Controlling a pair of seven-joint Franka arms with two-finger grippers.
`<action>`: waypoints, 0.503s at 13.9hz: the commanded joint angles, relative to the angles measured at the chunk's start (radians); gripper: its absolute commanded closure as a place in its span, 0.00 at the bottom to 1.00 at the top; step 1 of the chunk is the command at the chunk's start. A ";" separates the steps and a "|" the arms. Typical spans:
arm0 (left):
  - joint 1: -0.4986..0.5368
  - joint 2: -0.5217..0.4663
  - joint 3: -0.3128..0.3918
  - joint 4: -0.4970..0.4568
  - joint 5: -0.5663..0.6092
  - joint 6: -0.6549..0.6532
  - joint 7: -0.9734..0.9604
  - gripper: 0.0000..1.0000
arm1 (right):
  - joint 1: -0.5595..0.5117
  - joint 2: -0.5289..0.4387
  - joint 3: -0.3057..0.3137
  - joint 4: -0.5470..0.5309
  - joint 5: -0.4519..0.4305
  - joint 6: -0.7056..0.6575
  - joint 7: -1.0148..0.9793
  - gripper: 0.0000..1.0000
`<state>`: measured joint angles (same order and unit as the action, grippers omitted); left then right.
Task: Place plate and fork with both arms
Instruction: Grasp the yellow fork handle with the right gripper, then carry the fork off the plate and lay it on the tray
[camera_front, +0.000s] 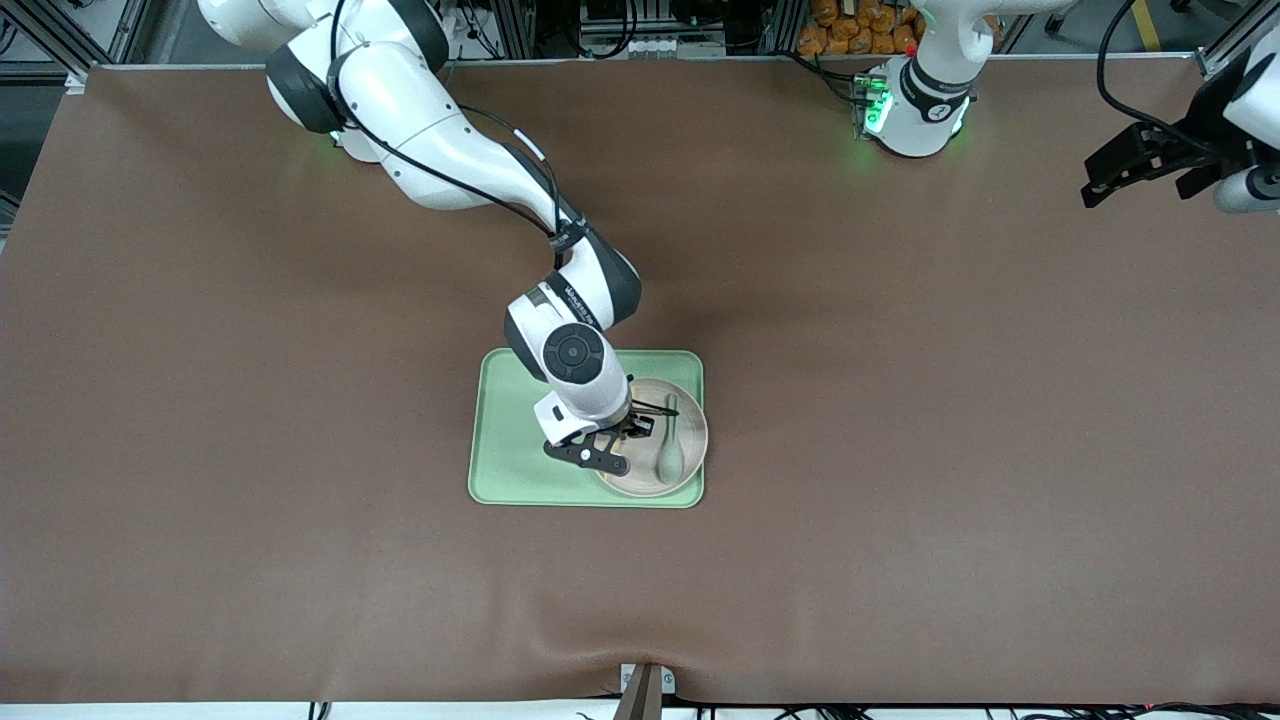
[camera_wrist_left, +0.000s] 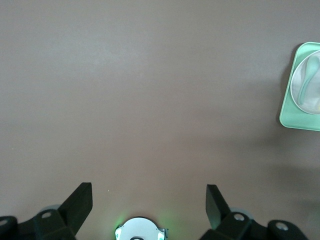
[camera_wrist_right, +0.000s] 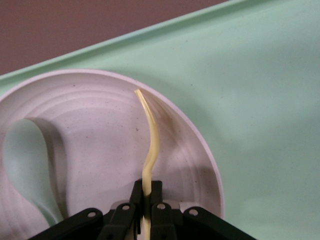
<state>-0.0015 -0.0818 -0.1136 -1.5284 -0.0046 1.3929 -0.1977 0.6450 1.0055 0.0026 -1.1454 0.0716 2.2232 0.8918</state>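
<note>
In the front view, you see the tray (camera_front: 520, 440) at mid-table with the plate (camera_front: 690, 455) already on it, at the end toward the left arm, and a spoon (camera_front: 669, 450) lying in the plate. Your right gripper (camera_front: 632, 432) is low over the plate, while the left gripper (camera_front: 1140, 165) waits well away from the tray, up over the table's edge at the left arm's end. In the left wrist view, its fingers (camera_wrist_left: 80, 202) are spread wide and hold nothing. In the right wrist view, the fingers (camera_wrist_right: 131, 202) are closed on the handle of the fork (camera_wrist_right: 151, 145), whose tines are inside the plate's rim. So the plate looks placed; the fork is still to be released. You can't read the lettering on the right arm's wrist.
</note>
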 joint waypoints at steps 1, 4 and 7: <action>0.009 -0.012 -0.014 -0.016 -0.009 0.003 -0.005 0.00 | -0.010 0.016 0.000 0.055 -0.003 -0.049 0.016 1.00; 0.011 -0.010 -0.011 -0.006 -0.005 0.006 0.003 0.00 | -0.036 -0.014 0.010 0.067 0.054 -0.095 0.013 1.00; 0.009 -0.033 -0.014 -0.012 -0.006 -0.015 0.012 0.00 | -0.064 -0.048 0.022 0.067 0.068 -0.137 -0.017 1.00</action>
<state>0.0038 -0.0848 -0.1227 -1.5319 -0.0046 1.3905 -0.1964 0.6047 0.9871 0.0016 -1.0813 0.1202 2.1223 0.8921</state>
